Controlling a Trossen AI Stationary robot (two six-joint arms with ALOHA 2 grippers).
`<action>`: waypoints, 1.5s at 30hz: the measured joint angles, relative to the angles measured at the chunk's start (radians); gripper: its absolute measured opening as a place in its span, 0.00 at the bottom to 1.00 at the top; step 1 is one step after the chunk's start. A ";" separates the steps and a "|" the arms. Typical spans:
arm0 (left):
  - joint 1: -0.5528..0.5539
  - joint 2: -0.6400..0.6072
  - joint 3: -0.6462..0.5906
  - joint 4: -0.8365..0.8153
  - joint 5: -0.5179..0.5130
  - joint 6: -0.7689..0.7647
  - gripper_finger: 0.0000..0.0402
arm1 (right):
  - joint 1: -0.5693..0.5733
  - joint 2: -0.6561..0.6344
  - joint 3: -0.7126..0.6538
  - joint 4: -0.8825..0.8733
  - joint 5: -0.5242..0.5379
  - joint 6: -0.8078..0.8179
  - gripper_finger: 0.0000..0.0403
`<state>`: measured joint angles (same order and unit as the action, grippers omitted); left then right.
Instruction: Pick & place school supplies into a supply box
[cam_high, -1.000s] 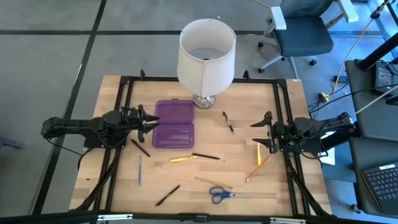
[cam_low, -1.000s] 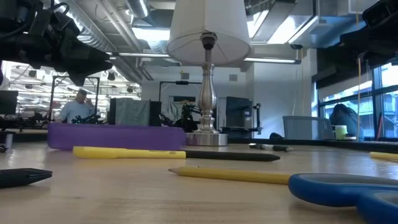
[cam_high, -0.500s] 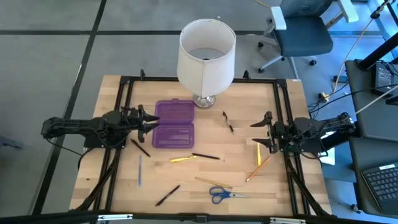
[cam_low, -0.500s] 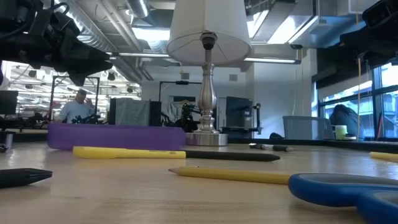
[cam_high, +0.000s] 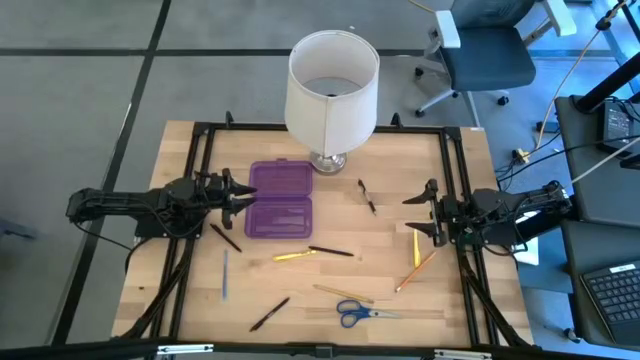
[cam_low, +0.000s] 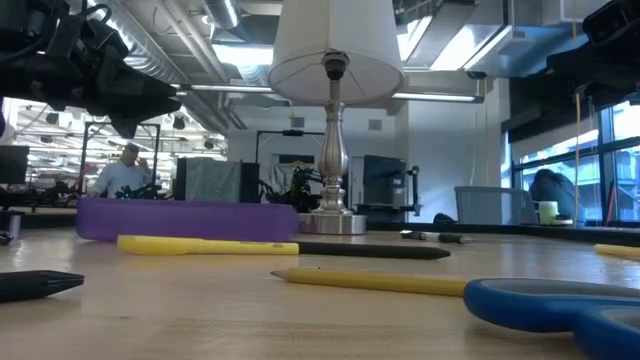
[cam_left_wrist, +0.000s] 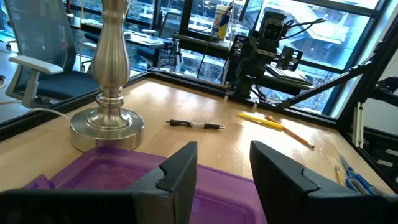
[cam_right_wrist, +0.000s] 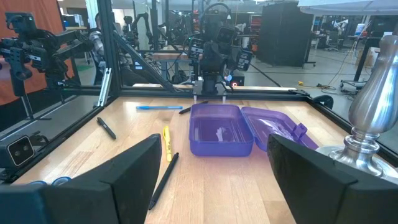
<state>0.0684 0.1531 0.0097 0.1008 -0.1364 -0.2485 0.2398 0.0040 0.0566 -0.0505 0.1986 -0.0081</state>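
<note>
My left gripper (cam_high: 243, 200) hangs open and empty at the supply box (cam_high: 279, 199), nine o'clock side; my right gripper (cam_high: 428, 211) waits open at three.
Nearest, the scissors (cam_high: 362, 313) and pens (cam_high: 331, 251) lie loose, probably light, stiff, roll-prone: pinch mid-shaft. Box open, apparently empty.

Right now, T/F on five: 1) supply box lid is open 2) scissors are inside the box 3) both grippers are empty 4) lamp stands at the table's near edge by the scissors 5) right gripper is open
1) True. The supply box lies with its lid folded open.
2) False. The scissors lie on the table near the front edge, apart from the box.
3) True. The left gripper and the right gripper hold nothing.
4) False. The lamp stands at the far edge, just behind the box.
5) True. Its fingers stand wide apart.
</note>
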 joint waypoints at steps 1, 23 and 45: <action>0.000 0.000 0.000 0.000 0.000 0.000 0.35 | 0.000 0.000 0.000 0.000 0.000 0.000 0.74; -0.003 0.000 0.001 0.013 0.013 -0.067 0.35 | 0.000 0.000 0.000 0.000 0.000 0.000 0.74; -0.075 0.425 0.594 -0.685 0.091 0.302 0.35 | 0.000 0.000 0.000 0.002 0.000 -0.157 0.74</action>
<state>-0.0066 0.5785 0.6038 -0.5842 -0.0452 0.0533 0.2394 0.0040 0.0566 -0.0486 0.1989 -0.1648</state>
